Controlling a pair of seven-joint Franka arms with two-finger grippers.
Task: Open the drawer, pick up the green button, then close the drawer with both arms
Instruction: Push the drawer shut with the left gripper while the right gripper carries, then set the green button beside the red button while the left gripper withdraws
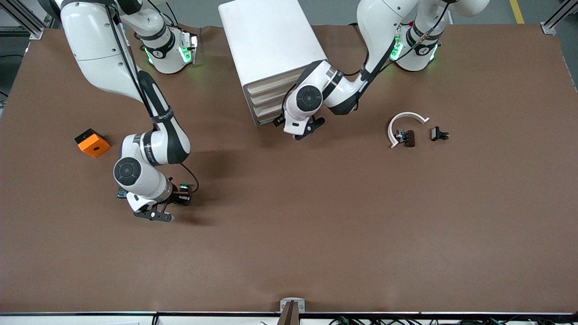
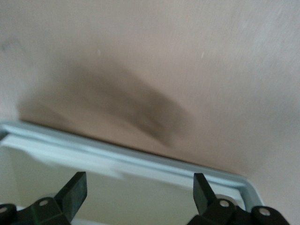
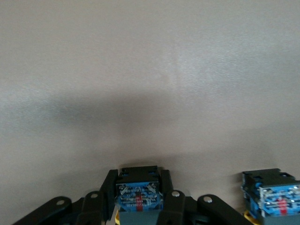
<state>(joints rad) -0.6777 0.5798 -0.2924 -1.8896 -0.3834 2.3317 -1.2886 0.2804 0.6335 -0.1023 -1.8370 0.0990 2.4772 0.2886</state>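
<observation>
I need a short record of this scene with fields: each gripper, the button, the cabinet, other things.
right gripper: low over the table, toward the right arm's end; jaws shut on a button, cap green
second button: on the table beside it
left gripper: at the cabinet front; jaws open, holding nothing
drawers: none stands out in the front view
others: orange block, white arc

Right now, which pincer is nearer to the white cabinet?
Left. The left pincer is open right at the cabinet's drawer fronts. The right pincer, shut on a button, is low over the table toward the right arm's end, well away from it.
</observation>
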